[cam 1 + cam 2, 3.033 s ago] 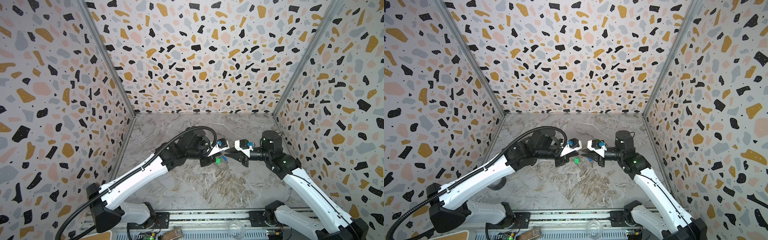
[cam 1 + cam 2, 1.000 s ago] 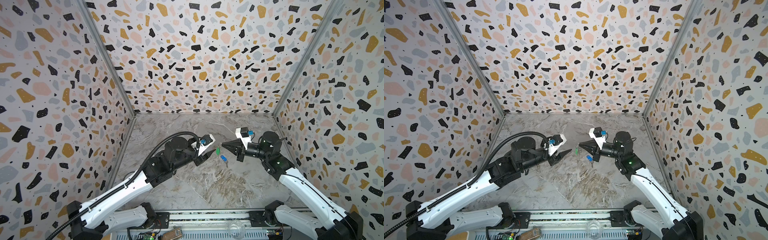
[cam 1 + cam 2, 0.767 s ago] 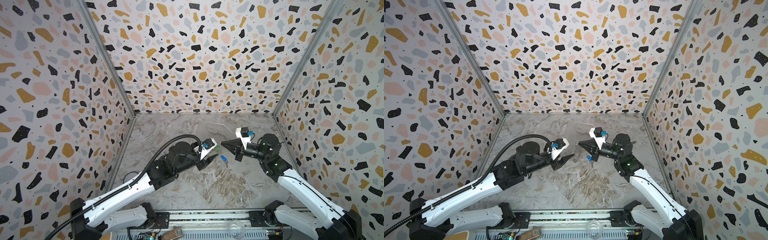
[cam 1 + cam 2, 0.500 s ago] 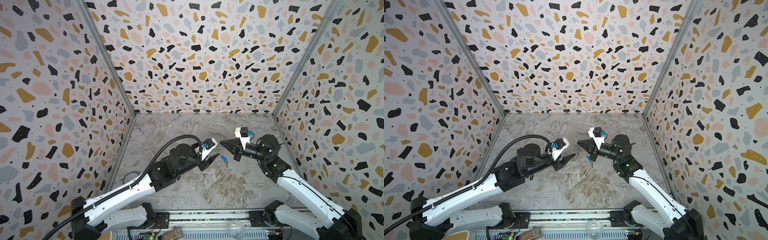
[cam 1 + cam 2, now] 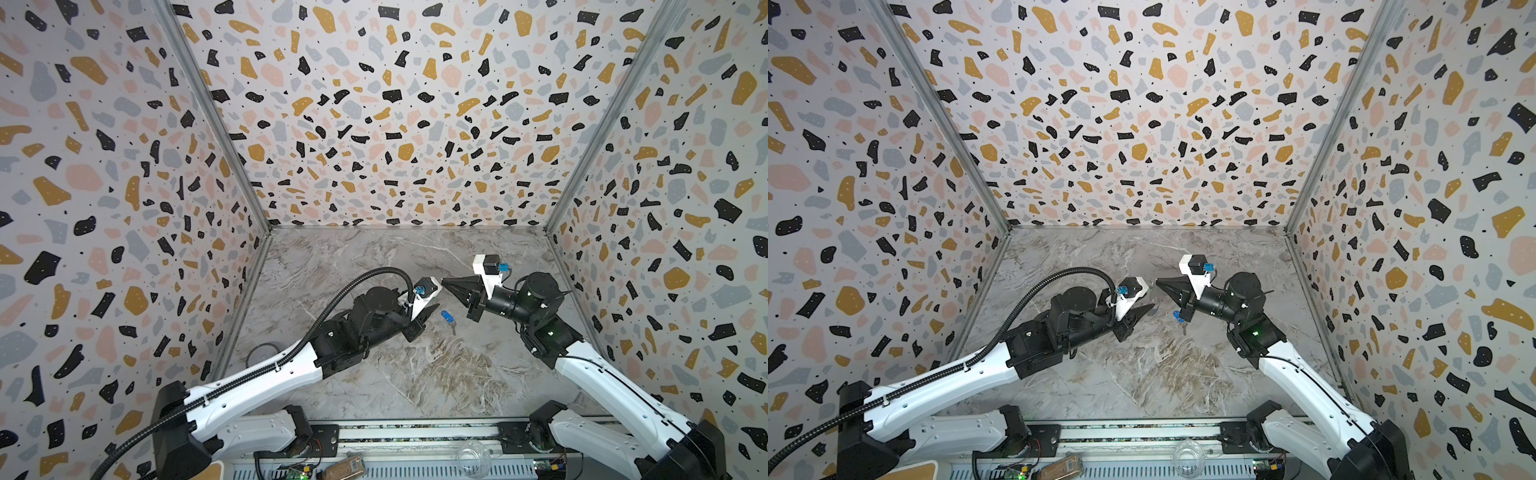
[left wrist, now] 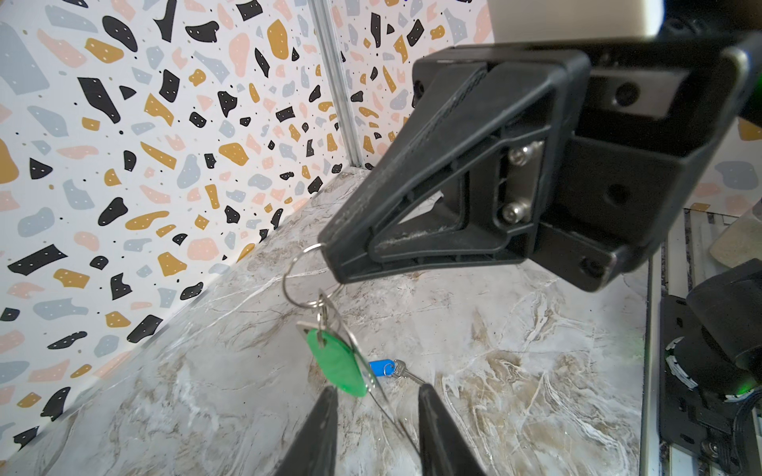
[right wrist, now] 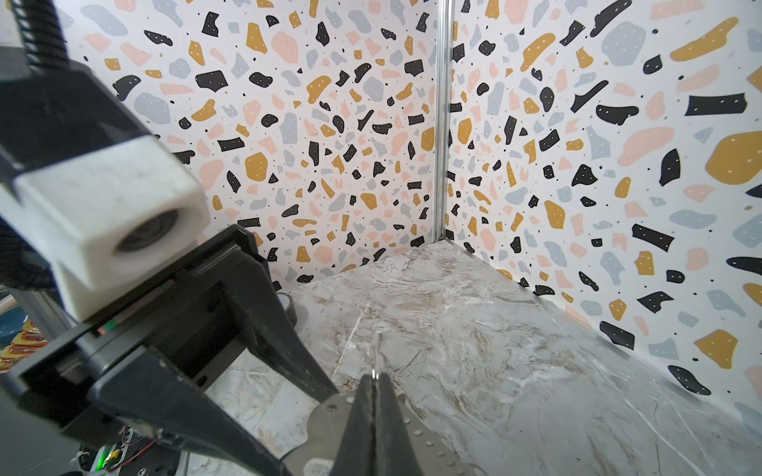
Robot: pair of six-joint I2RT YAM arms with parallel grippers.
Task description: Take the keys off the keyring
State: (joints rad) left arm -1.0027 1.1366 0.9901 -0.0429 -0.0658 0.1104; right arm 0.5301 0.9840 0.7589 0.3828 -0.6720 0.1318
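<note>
Keyring (image 6: 285,280) pinched in right hand (image 6: 332,263); green-tag key (image 6: 336,364) near left hand (image 6: 377,393).

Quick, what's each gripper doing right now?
Left gripper: open, jaws either side of the hanging green-tagged key, not clamped.
Right gripper: shut on the keyring, pinching its top ring.

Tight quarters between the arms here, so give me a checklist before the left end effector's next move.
1. Right end effector shut on ring: ok.
2. Blue key off ring, on table: ok.
3. Green key off ring: not ok, it hangs there.
4. Left end effector open: ok.
5. Green key between its jaws: ok.
</note>
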